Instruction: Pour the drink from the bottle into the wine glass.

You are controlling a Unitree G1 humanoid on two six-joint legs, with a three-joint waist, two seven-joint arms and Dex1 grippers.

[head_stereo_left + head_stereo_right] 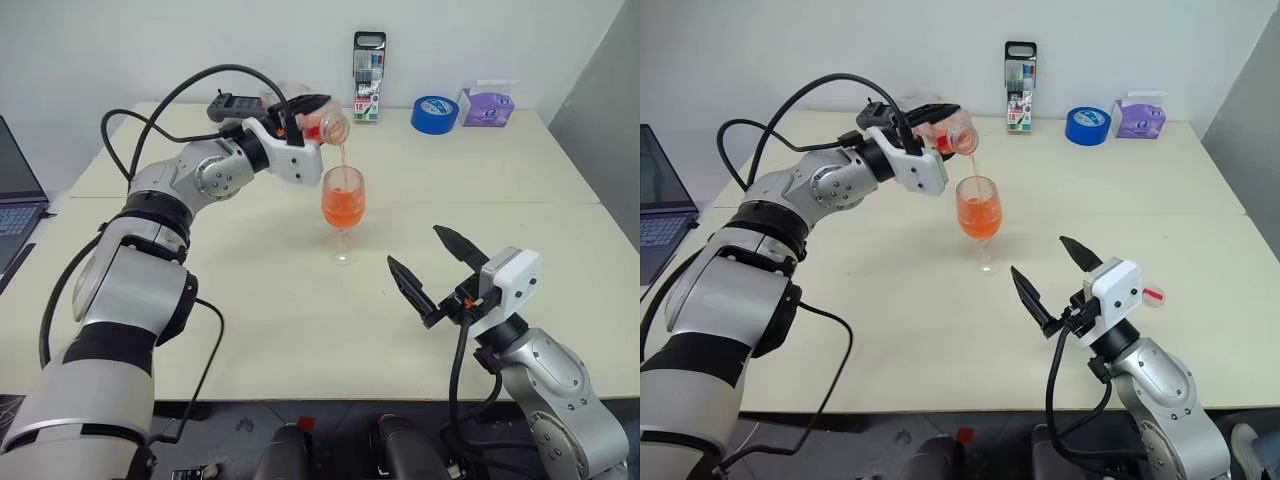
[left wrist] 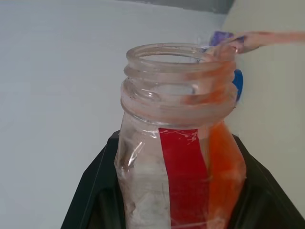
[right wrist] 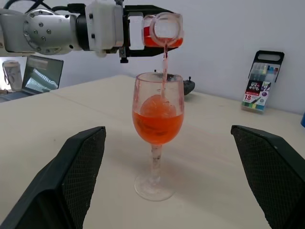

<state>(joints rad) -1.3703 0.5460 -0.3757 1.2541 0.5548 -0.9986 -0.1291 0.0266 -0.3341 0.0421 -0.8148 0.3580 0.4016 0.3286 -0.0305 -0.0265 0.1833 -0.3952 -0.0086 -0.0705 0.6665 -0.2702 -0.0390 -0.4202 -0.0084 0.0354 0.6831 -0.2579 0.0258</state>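
Note:
My left gripper [image 1: 310,117] is shut on the bottle [image 1: 326,126], a small clear one with a red label strip, held tipped with its open mouth down over the wine glass [image 1: 343,205]. A thin stream of the drink [image 3: 165,62] falls from the mouth into the bowl. The glass stands upright mid-table, its bowl about half full of orange-red liquid [image 3: 157,125]. A little of the drink remains along the bottle's lower side [image 2: 224,162]. My right gripper [image 1: 415,247] hangs open above the table, nearer than the glass and to its right, holding nothing.
At the back of the cream table [image 1: 250,330] stand a clear case of coloured pens [image 1: 369,62], a blue tape roll [image 1: 434,113] and a purple pack [image 1: 487,106]. A black device [image 1: 235,103] lies behind the left arm. A laptop [image 1: 15,200] sits at far left. A small red cap [image 1: 1153,294] lies by my right wrist.

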